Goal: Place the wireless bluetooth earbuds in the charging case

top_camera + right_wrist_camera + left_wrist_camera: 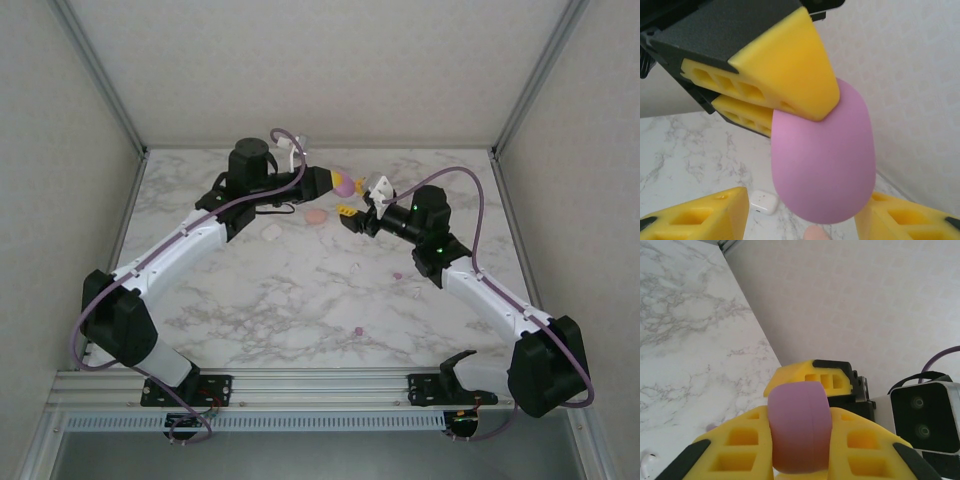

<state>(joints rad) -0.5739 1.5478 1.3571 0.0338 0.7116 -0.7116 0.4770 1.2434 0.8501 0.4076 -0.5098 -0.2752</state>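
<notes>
My left gripper (pixel 801 452) clamps the purple charging case (pixel 800 425); my right gripper (pixel 800 217) stands wide around it, its camera catching a white case (pixel 763 201) on the marble (pixel 690 150).

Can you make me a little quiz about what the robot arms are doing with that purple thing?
1. Which gripper holds the purple case? A the left gripper, B the right, C both.
2. True or false: the right gripper is squeezed shut.
3. Fill in: the white case lies on the marble ___.
Key: 1 A; 2 false; 3 table.
</notes>
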